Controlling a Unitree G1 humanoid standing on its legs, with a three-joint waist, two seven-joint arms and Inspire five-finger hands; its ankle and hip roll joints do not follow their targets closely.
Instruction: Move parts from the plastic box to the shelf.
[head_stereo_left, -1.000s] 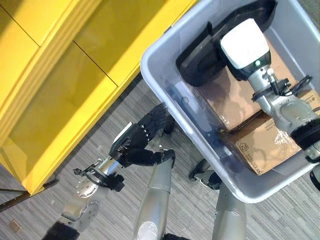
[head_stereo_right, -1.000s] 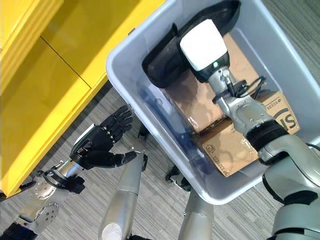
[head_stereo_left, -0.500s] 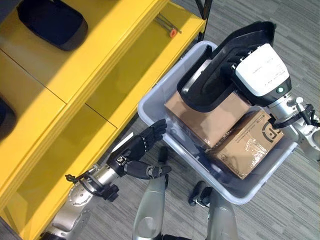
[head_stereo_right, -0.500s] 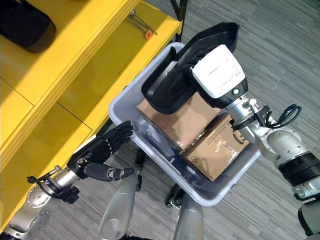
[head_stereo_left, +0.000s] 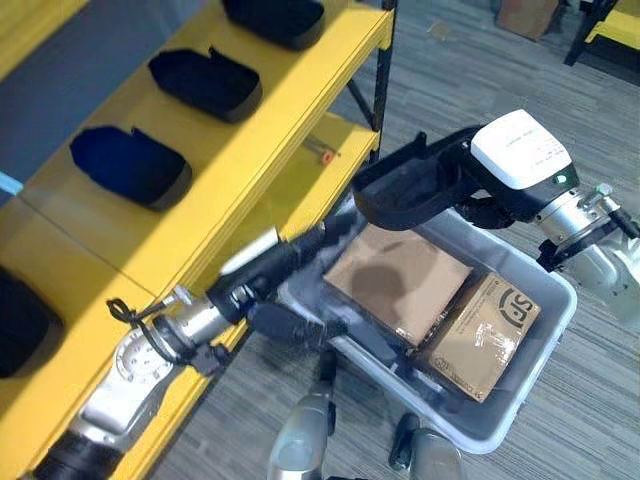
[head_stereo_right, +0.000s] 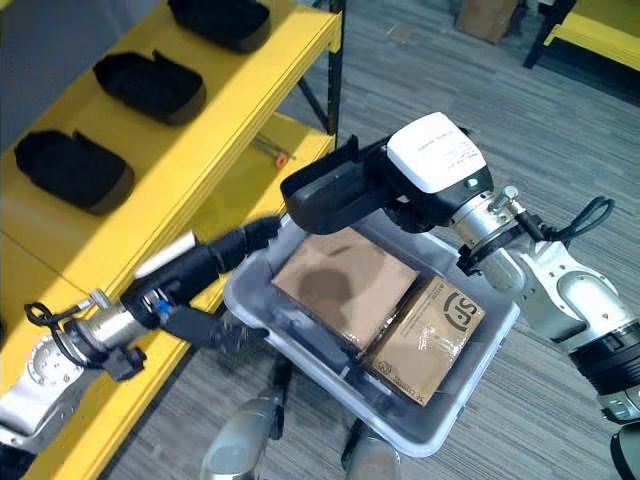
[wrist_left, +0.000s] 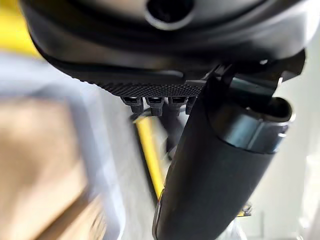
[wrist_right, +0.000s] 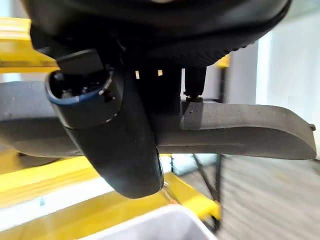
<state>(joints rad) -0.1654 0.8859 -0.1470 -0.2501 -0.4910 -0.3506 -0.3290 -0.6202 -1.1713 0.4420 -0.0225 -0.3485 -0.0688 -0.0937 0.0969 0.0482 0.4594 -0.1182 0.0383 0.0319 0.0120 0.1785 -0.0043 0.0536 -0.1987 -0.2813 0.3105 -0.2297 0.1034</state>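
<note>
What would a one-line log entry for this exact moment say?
right hand: holds black part above plastic box | left hand: open, at box edge | shelf: parts present

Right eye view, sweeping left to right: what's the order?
Black parts on the yellow shelf → left hand → black part held above the plastic box → right hand → cardboard box on the floor.

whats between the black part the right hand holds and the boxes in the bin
Nothing: in the left eye view the black part in the right hand hangs clear above the cardboard boxes.
</note>
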